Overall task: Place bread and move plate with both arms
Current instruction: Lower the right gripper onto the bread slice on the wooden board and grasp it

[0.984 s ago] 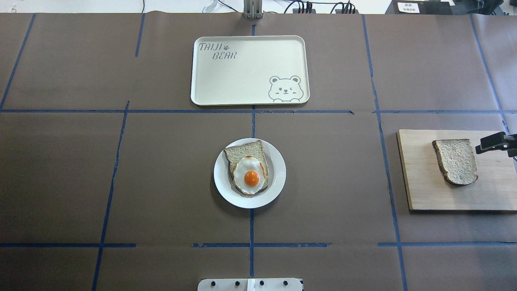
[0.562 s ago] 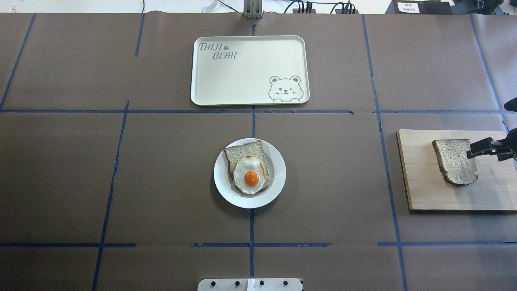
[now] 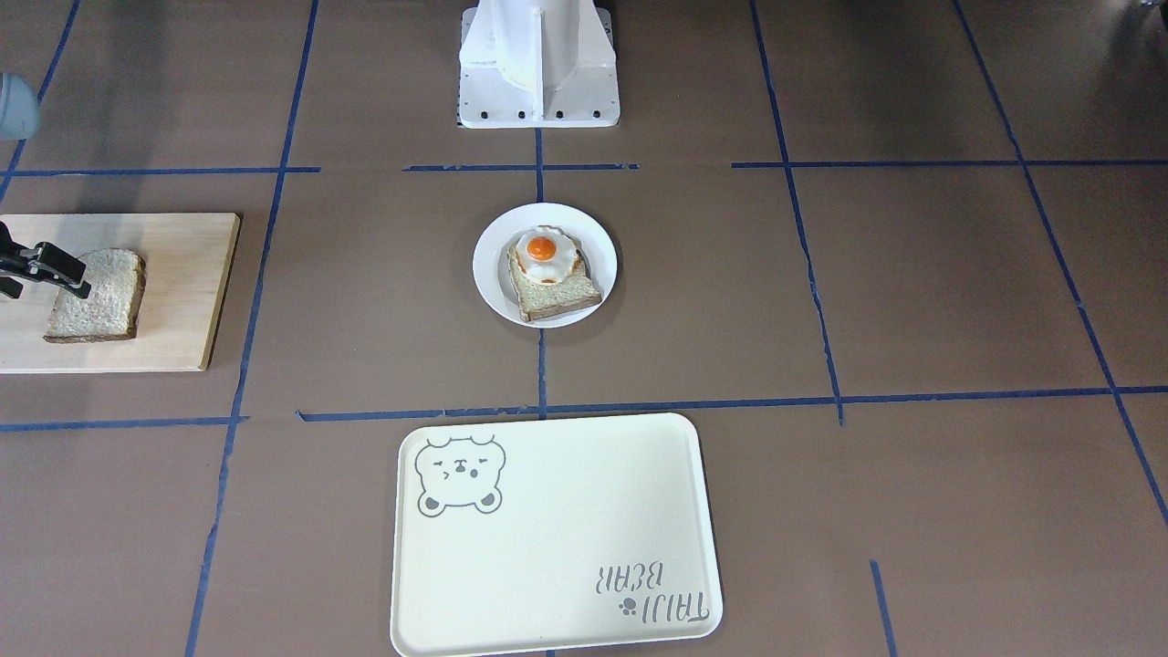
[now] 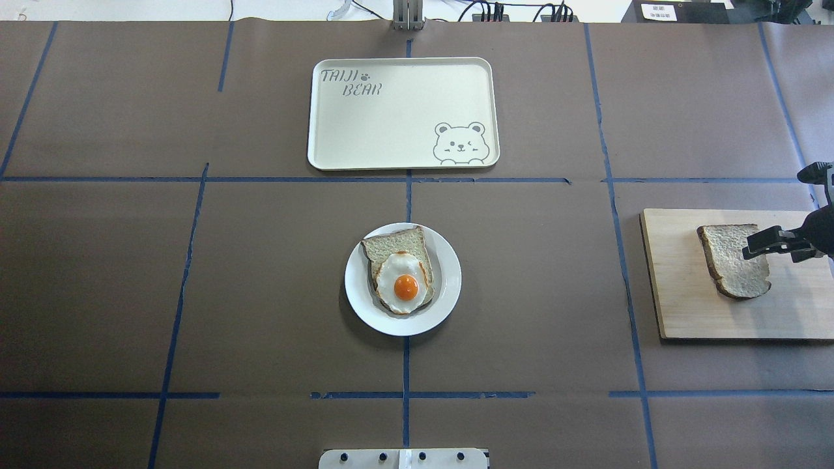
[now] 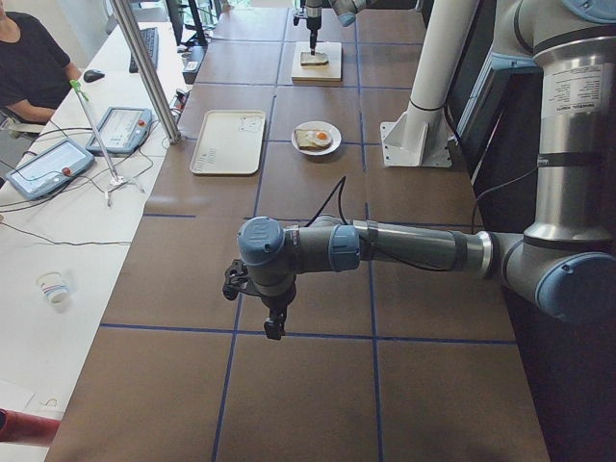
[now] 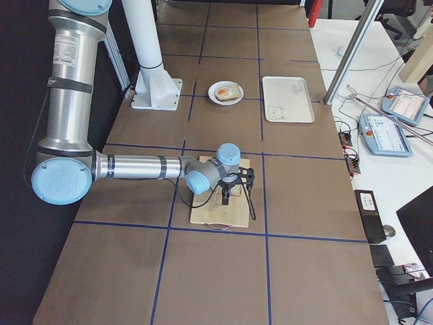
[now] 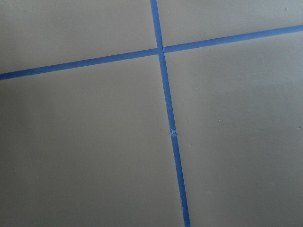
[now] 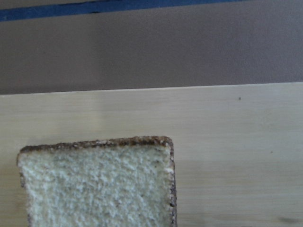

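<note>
Near the right edge of the table [image 4: 260, 293], the right tool [image 4: 772, 251] has crept inward over the last second. It was beside the bread [image 4: 730, 260], clear of its crust, and now one black finger overhangs the slice's right-hand part while the other sits beyond that edge. The two fingers stand apart, released, with nothing between them. By my reading the reach is almost finished, and what remains is to come down and close on the slice. How high the tool hangs above the crumb I cannot tell.

The bread lies flat on the wooden board [image 4: 684, 312], well apart from the plate [image 4: 448, 280] at the middle of the table. The plate already carries the egg-topped slice [image 4: 404, 286]. The tray [image 4: 404, 85] waits toward the far edge. Neither the placing nor the two-armed plate move looks begun.

The slice's long axis runs roughly from the far edge to the robot's edge, skewed a little toward the right edge at its near end. Its straight, square-cornered base faces the far edge. The rounder, domed end seems to face the robot's edge.

The left tool [image 5: 273, 325] hangs over bare table toward the left edge. It is released.
</note>
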`<state>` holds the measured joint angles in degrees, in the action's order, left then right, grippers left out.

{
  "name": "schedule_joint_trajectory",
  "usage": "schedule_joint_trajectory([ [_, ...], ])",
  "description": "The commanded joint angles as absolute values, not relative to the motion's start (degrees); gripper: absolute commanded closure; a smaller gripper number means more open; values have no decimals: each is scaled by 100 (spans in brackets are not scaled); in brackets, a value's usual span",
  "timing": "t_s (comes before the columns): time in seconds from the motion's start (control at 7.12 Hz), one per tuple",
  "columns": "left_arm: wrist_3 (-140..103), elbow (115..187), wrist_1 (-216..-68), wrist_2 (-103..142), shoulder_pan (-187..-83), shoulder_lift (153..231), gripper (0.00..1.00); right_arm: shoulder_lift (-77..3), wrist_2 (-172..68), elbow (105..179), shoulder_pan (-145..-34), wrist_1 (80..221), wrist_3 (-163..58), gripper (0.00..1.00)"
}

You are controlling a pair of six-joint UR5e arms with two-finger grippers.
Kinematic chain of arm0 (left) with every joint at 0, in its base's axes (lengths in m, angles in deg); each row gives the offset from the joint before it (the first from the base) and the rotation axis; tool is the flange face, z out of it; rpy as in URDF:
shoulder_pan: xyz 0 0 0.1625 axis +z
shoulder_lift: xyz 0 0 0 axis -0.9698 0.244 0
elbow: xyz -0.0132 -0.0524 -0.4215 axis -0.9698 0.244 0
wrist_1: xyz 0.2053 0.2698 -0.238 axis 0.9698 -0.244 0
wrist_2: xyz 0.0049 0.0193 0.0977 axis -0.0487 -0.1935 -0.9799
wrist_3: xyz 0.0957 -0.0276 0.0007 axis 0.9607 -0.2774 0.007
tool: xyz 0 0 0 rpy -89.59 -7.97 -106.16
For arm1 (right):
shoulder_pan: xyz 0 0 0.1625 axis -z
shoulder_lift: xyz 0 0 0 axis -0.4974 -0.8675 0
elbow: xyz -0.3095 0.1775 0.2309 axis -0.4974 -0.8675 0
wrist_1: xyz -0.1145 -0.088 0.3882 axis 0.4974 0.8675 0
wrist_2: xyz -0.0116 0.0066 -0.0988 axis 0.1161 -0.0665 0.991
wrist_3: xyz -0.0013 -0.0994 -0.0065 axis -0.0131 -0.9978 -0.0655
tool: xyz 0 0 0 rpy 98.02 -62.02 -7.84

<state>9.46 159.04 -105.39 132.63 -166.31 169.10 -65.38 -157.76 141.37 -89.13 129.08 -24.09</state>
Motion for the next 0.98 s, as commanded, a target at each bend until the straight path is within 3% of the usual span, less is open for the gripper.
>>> schedule_joint_trajectory([
  [0.0, 947, 15900, -10538, 13263, -16632, 16909, 0, -6535, -15780, 14018, -8872, 12910, -2450, 6],
  [0.42, 947, 15927, -10538, 13271, -16640, 16909, 0, -6430, -15780, 13948, -8837, 12910, -2406, 14],
  [0.56, 956, 15936, -10538, 13280, -16640, 16909, 0, -6430, -15788, 13947, -8845, 12910, -2415, 24],
  [0.84, 947, 15936, -10538, 13271, -16640, 16909, 0, -6430, -15832, 14008, -8845, 12910, -2406, 63],
])
